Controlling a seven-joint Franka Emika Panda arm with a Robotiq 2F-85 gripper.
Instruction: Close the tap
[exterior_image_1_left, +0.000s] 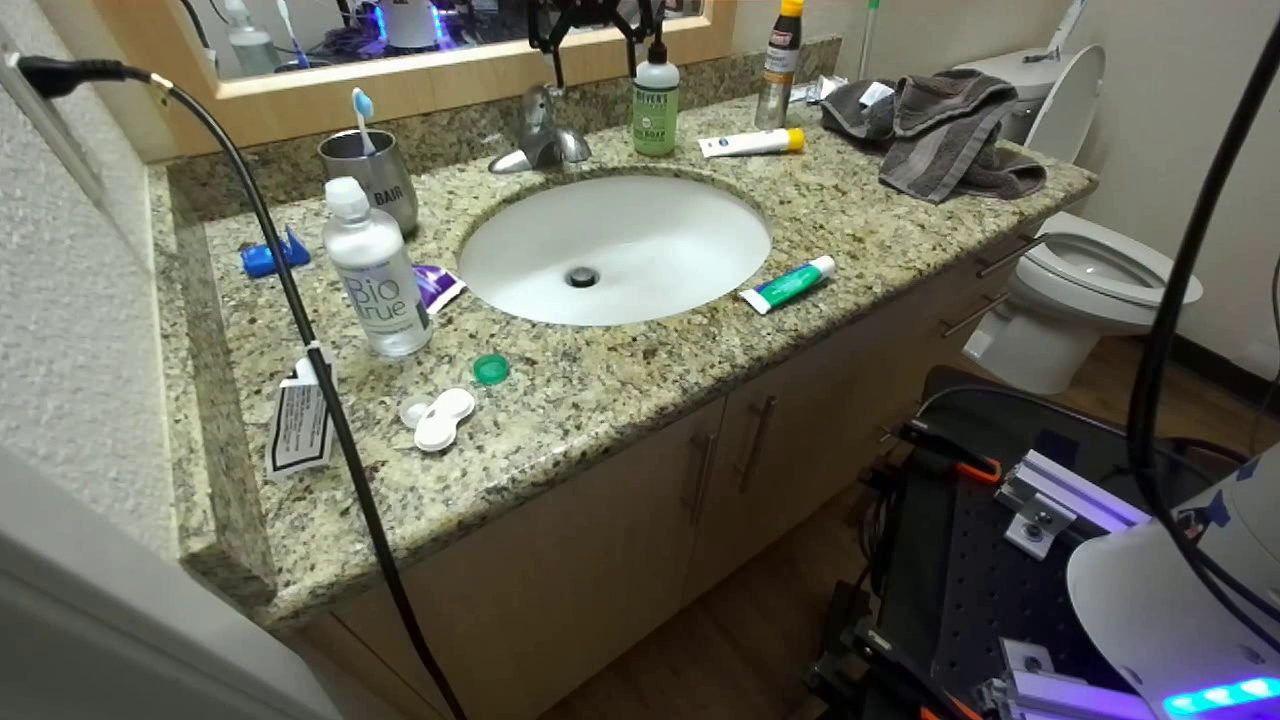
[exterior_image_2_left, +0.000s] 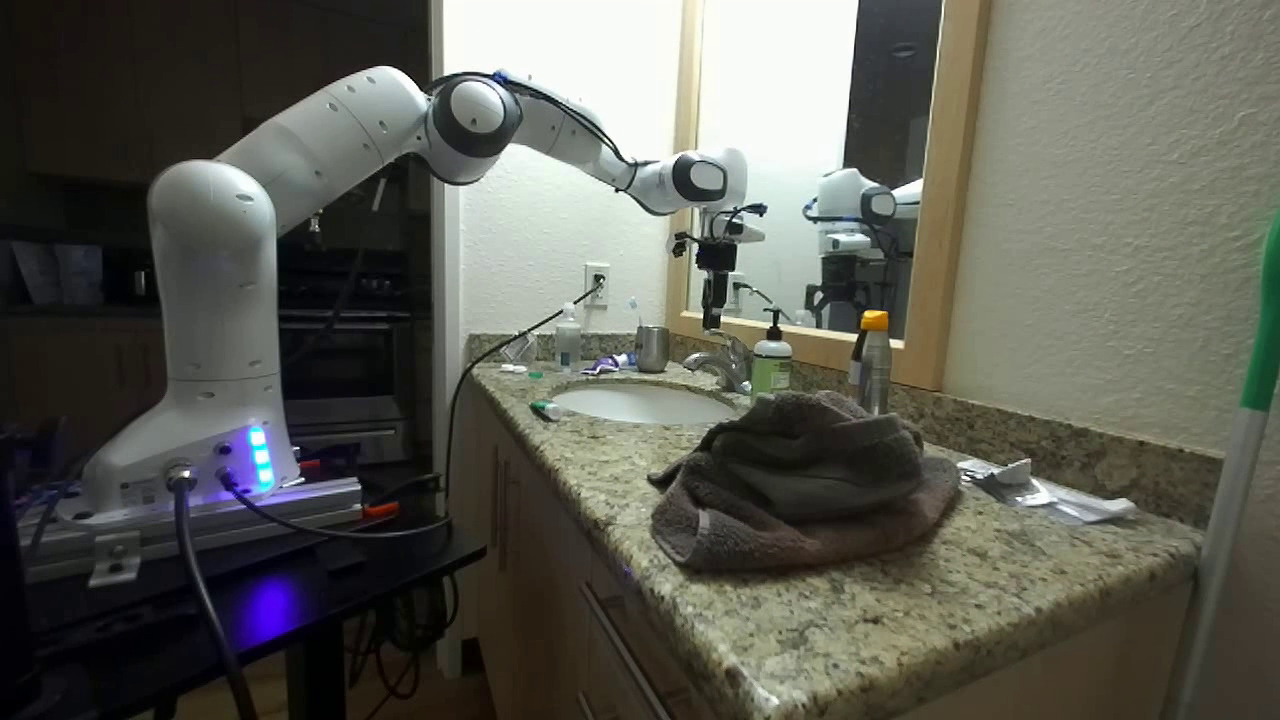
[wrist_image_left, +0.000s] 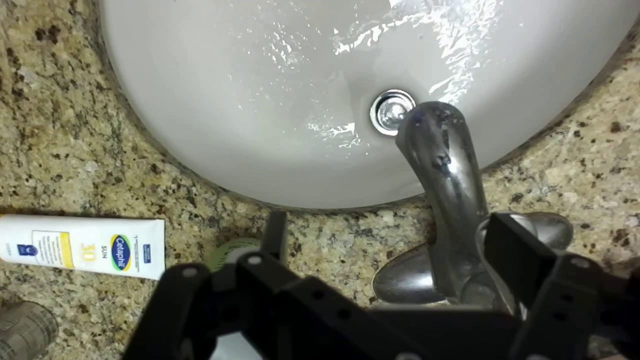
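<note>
The silvery tap (exterior_image_1_left: 543, 140) stands at the back rim of the white oval basin (exterior_image_1_left: 640, 215); the tap also shows in an exterior view (exterior_image_2_left: 728, 362). In the wrist view, the tap's spout (wrist_image_left: 442, 160) reaches over the drain, and the basin (wrist_image_left: 240, 130) has a wet shine. My gripper (wrist_image_left: 392, 227) is open with its fingers wide apart, pointing down above the tap. The right finger covers part of the tap's upright lever (wrist_image_left: 492, 260); whether they touch is unclear. The gripper also shows in both exterior views (exterior_image_1_left: 595, 68), (exterior_image_2_left: 712, 322), at the tap's top.
A soap bottle (exterior_image_1_left: 656, 115) stands close beside the tap, partly under the left finger. A mirror (exterior_image_2_left: 770, 120) is right behind the gripper. A steel cup (exterior_image_1_left: 375, 185), clear bottle (exterior_image_1_left: 378, 280), spray can (exterior_image_1_left: 778, 80), white tube (wrist_image_left: 82, 245) and grey towel (exterior_image_2_left: 800, 480) lie around.
</note>
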